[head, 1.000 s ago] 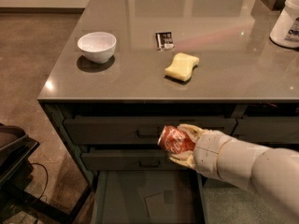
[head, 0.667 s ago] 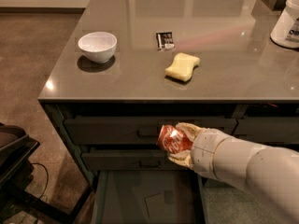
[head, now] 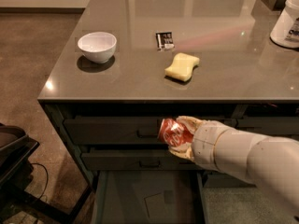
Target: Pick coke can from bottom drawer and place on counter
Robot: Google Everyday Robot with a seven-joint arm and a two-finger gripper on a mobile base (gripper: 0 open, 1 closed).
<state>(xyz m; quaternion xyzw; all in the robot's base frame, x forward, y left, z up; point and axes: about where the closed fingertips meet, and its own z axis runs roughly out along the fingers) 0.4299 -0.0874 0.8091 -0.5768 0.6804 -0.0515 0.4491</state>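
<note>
One hand [head: 183, 137] pinching tilted red can [head: 170, 130], open drawer [head: 140, 197] below. Desk [head: 140, 78] edge above hand: raise clear first, set down before sponge [head: 182, 66].

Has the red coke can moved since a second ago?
Yes. The red coke can, clamped in the gripper, has risen slightly. It is now level with the upper dark drawer front's handle, nearer the grey counter.

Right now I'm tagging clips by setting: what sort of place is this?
Probably a kitchen or break room: glossy counter over drawers, white bowl and sponge on it. The claw holds a coke can in front of the drawers.
</note>
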